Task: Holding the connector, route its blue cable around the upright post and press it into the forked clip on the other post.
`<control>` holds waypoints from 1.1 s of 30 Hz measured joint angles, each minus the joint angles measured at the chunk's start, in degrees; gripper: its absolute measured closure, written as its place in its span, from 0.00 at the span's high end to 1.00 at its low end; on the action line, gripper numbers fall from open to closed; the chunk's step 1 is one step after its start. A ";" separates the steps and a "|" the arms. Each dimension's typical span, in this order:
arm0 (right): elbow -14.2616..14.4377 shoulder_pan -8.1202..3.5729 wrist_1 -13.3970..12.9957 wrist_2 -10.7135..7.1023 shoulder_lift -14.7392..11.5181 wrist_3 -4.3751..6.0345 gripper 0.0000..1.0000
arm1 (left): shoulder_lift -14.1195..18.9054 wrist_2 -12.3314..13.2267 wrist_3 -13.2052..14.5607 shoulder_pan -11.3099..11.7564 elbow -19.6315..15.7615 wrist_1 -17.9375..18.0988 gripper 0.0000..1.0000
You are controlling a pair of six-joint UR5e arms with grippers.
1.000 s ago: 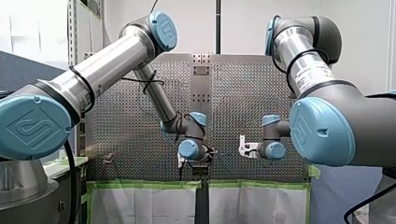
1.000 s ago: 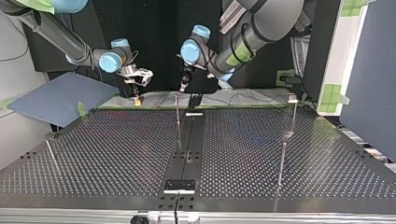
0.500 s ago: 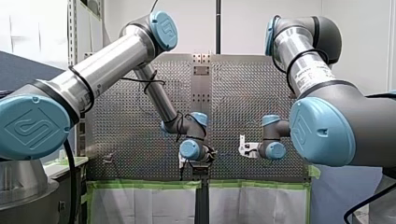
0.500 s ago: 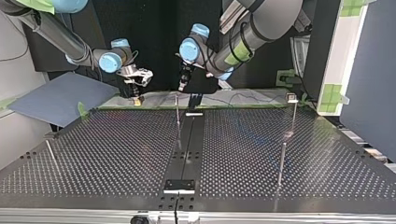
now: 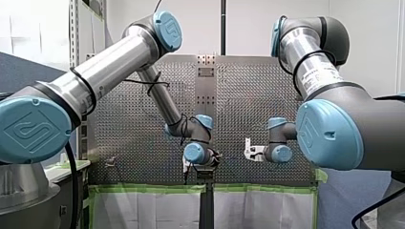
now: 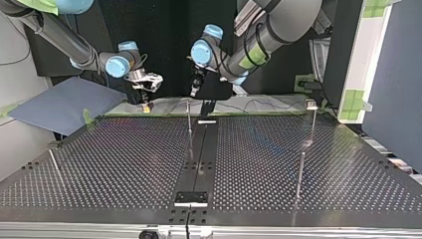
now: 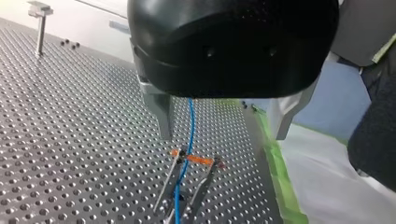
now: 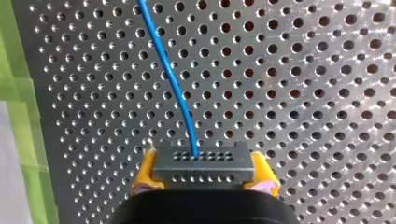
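In the right wrist view my right gripper (image 8: 204,175) is shut on a dark grey connector (image 8: 203,162) between its yellow pads. A blue cable (image 8: 170,77) leaves the connector over the perforated plate. In the left wrist view my left gripper (image 7: 222,135) hangs open above a forked clip (image 7: 173,179) with orange tips. The blue cable (image 7: 190,123) runs between the metal fingers and down into the fork. In the top view my left gripper (image 6: 195,91) hovers over a thin post (image 6: 189,119), and my right gripper (image 6: 145,102) is at the far edge, to its left.
More upright posts stand on the plate: one with a capped top (image 6: 312,117) at the top view's right, one nearer (image 6: 300,174), one at the left (image 6: 53,164). Green tape (image 7: 275,163) lines the plate's edge. A black rail (image 6: 199,154) runs down the middle.
My left wrist has barely moved in the top view. My right arm has stayed still with the connector.
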 joint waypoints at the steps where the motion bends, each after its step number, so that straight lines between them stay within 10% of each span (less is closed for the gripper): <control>1: 0.00 0.00 0.00 0.00 0.00 0.00 0.00 | 0.10 -0.35 0.08 -0.08 -0.16 -0.10 1.00; 17: -0.01 0.02 -0.15 -0.65 0.00 0.08 0.00 | 7.54 -4.45 0.74 -2.27 -7.87 5.96 1.00; 33: 0.02 0.27 -0.20 -0.74 0.00 0.09 0.00 | 15.93 -7.51 -4.58 -1.93 -16.26 11.39 1.00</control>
